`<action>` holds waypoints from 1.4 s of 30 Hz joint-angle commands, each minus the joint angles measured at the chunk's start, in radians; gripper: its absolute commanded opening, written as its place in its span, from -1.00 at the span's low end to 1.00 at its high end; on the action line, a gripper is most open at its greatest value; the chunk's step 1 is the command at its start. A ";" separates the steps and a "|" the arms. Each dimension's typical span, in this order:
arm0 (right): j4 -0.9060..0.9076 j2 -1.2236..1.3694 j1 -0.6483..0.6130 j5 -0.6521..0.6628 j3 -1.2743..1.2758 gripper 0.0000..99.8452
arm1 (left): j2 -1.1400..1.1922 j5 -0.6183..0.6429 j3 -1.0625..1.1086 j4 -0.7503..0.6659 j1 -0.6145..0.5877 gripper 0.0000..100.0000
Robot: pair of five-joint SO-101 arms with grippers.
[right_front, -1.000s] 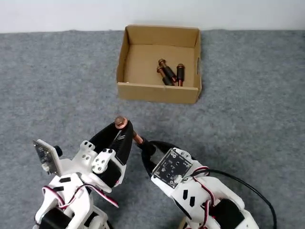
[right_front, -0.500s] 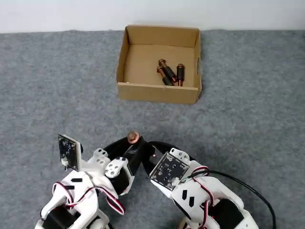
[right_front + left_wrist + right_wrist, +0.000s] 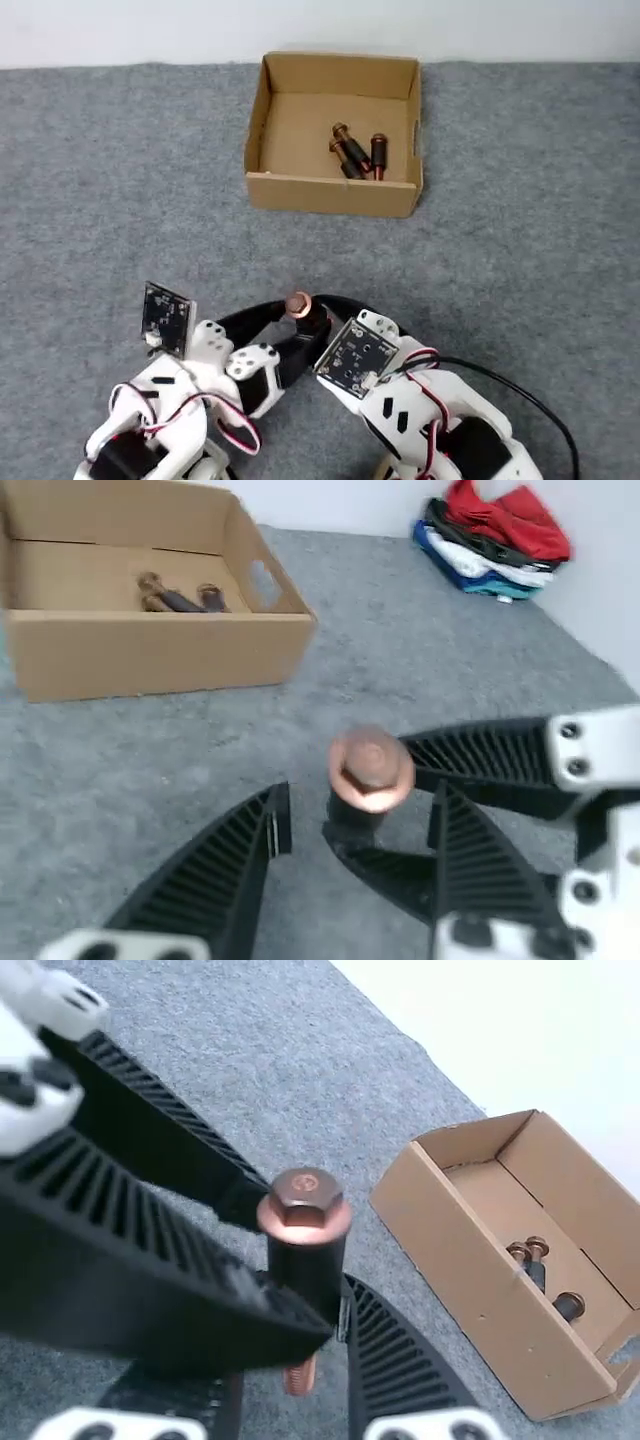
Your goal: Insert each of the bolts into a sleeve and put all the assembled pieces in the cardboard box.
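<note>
The bolt (image 3: 303, 1203) stands upright, its copper head resting on top of the black sleeve (image 3: 306, 1270) and its tip poking out below, so I judge the insertion done. My right end effector (image 3: 312, 1338) is clamped on the sleeve, over the grey carpet. My left end effector (image 3: 360, 805) is spread wide, with one finger (image 3: 235, 855) on either side of the head, touching neither bolt nor sleeve.

As I read it, the step in hand is clearing the left and carrying the piece off. I should draw the left straight back without brushing the head. The right should grip the sleeve firmly and upright so the bolt cannot slide out. Then I travel to the cardboard box (image 3: 330, 195), well ahead of both end effectors, and let go low over its bare floor beside the pieces (image 3: 352, 152) already inside.
</note>
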 commanded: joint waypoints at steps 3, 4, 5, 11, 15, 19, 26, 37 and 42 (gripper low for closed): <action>-0.033 -0.008 0.012 0.003 -0.015 -0.98 | -0.008 -0.008 -0.117 0.035 -0.068 -0.55; -0.033 -0.008 0.025 0.003 -0.015 -0.98 | -0.008 -0.008 -0.133 0.046 -0.077 -0.55; -0.033 -0.008 0.047 0.002 -0.015 -0.98 | -0.008 -0.008 -0.147 0.060 -0.089 -0.55; -0.031 0.001 0.248 -0.123 -0.018 -0.98 | -0.009 -0.009 -0.159 0.075 -0.241 -0.62; -0.025 0.010 0.361 -0.285 -0.069 -0.98 | -0.011 -0.011 -0.139 0.074 -0.402 -0.95; -0.012 0.145 0.432 -0.350 -0.204 -0.98 | -0.012 -0.094 -0.030 0.074 -0.548 -0.99; -0.021 0.572 0.493 -0.356 -0.505 -0.98 | -0.012 -0.407 0.243 -0.075 -0.672 -0.99; -0.246 1.207 0.493 -0.382 -0.933 -0.98 | -0.011 -0.471 0.415 -0.129 -0.746 -0.99; -0.303 1.498 0.493 -0.382 -1.157 -0.98 | -0.011 -0.471 0.415 -0.052 -0.746 -0.99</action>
